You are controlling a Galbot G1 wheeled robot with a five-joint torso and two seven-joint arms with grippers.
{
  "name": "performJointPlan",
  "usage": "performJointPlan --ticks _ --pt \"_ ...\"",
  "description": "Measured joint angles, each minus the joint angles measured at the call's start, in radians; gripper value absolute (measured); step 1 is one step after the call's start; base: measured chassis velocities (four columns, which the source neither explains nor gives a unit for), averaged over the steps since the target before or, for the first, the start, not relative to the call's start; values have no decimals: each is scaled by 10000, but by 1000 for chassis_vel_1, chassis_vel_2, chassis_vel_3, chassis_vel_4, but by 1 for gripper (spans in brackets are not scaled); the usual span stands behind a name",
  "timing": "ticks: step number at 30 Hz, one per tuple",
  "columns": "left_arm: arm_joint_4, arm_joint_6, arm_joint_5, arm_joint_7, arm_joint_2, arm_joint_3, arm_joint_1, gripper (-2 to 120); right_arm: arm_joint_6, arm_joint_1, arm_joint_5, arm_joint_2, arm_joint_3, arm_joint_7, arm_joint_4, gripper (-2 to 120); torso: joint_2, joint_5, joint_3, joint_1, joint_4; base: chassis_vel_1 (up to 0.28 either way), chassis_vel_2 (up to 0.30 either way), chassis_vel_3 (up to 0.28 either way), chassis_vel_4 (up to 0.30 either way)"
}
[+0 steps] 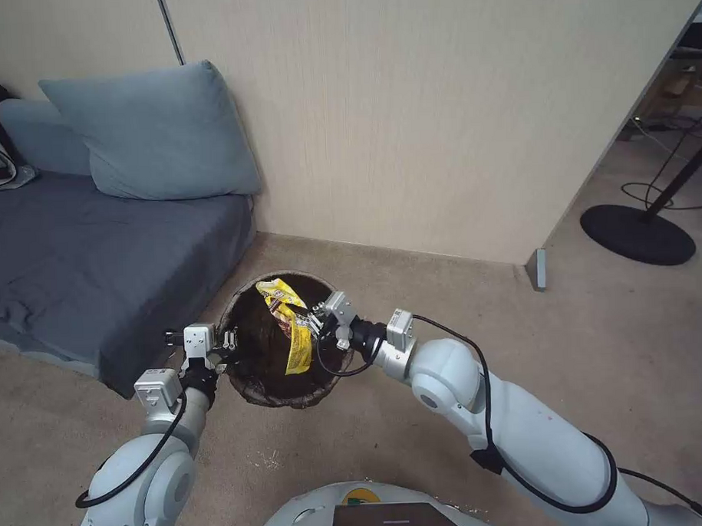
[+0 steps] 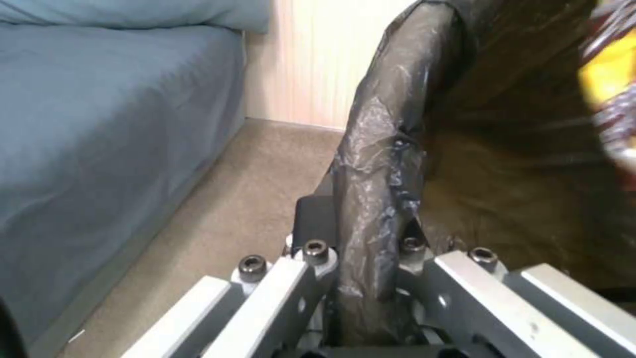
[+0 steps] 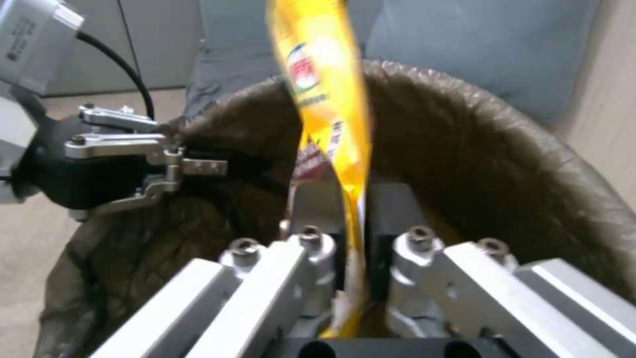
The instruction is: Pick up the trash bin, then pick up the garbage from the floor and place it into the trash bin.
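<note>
- Right gripper (image 1: 316,323) clamped on a yellow snack wrapper (image 1: 296,330), poised over the open mouth of the trash bin (image 1: 252,389), reaching in from the bin's right side.
- Wrapper pinched between both fingers (image 3: 313,248) in the right wrist view, its long yellow body (image 3: 325,99) stretching away from the jaws above the bag-lined interior.
- Left gripper (image 1: 229,345) clenched on the bin's left rim, one finger outside the wall and one inside.
- Rim fold of the dark bag (image 2: 374,164) squeezed between the left fingers (image 2: 311,223) in the left wrist view.
- Bin held near the corner where the beige wall (image 1: 437,99) meets the carpet (image 1: 615,338), just beside the edge of a grey-blue sofa bed (image 1: 98,264).
- Blue cushion (image 1: 154,132) propped against the wall on the sofa, well apart from the bin.
- Black round lamp base (image 1: 638,234) on the floor far to the right.
</note>
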Motion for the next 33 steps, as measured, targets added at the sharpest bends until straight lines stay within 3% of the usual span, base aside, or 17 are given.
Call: performJointPlan --ticks 6,10,11,23,33 --pt "-87 1 2 2 -16 -11 54 2 8 44 -65 60 -93 106 -76 25 0 0 0 0 0 0 0 0 0" --pt "-147 2 9 2 -63 -20 93 2 40 73 -148 128 -143 207 -110 45 0 1 0 0 0 0 0 0 0" --pt "-147 2 9 2 -63 -20 93 2 40 73 -148 128 -143 207 -110 45 0 1 0 0 0 0 0 0 0" --pt "-163 2 23 48 -90 -14 101 2 14 118 16 88 -80 372 41 93 0 1 0 0 0 0 0 0 0" --pt "-168 2 30 62 -102 -14 83 2 -111 102 368 4 -48 661 455 100 0 1 0 0 0 0 0 0 0"
